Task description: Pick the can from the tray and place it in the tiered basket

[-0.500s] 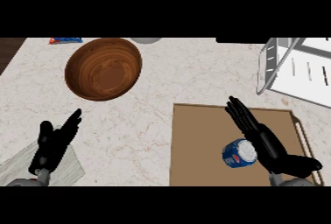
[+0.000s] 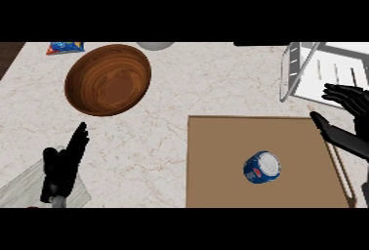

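- On the table's near right part lies the brown tray [image 2: 216,161], and the can [image 2: 261,167] rests on it, standing upright, blue wall and pale lid showing, nearer the tray's right edge than its left.
- At the table's right edge the right hand [image 2: 346,132] hangs above the tray's far right corner, fingers straight and spread, thumb apart, holding nothing; it is near the can but clear of it.
- Beyond that hand, at the far right corner of the table, stands the tiered basket [image 2: 299,73], a white wire frame with pale shelves.
- Near the table's near left corner the left hand [image 2: 63,163] rests open, fingers up, over a pale cloth [image 2: 22,188].
- A wooden bowl [image 2: 108,79] sits toward the far left, well apart from the tray.
- The right hand is moving away from the can, off to the right: nothing is grasped yet.
- To grasp it well, the right hand should come down over the can with thumb and fingers on opposite sides of its round wall, so it does not tip over on the flat tray.
- Closing only once the can sits deep between thumb and fingers seems wise.
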`<move>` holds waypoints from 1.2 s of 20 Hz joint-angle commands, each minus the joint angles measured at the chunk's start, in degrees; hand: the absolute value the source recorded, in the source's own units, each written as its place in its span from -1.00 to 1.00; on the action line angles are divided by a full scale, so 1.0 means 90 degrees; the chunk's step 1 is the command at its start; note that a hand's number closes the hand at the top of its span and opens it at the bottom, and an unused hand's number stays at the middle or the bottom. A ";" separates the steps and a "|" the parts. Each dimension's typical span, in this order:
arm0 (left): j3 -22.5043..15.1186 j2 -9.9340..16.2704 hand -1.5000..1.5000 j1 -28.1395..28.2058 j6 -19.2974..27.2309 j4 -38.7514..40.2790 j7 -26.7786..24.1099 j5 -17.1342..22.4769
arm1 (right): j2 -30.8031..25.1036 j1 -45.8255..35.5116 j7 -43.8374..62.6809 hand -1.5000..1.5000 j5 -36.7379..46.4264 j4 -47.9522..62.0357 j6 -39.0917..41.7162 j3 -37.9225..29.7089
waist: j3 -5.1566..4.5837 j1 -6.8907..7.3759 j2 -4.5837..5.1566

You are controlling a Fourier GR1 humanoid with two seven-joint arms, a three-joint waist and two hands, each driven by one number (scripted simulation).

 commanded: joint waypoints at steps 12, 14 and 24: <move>-0.0174 -0.0631 0.00 0.0383 0.0413 0.0020 -0.0530 -0.0453 | -0.1478 0.1852 0.2222 -1.00 -0.0227 -0.2364 0.0798 -0.0432 | -0.0005 0.0056 0.0015; -0.0221 -0.0558 0.00 0.0387 0.0453 -0.0279 -0.0228 -0.0479 | -0.2109 0.2002 0.2721 -1.00 -0.0071 -0.2870 0.1170 -0.0332 | -0.0007 0.0048 -0.0016; -0.0376 -0.0761 0.00 0.0163 0.0467 -0.0245 -0.0200 -0.0674 | -0.3229 0.1785 0.5601 -1.00 0.1872 -0.5020 0.0900 0.0577 | 0.0004 0.0180 0.0038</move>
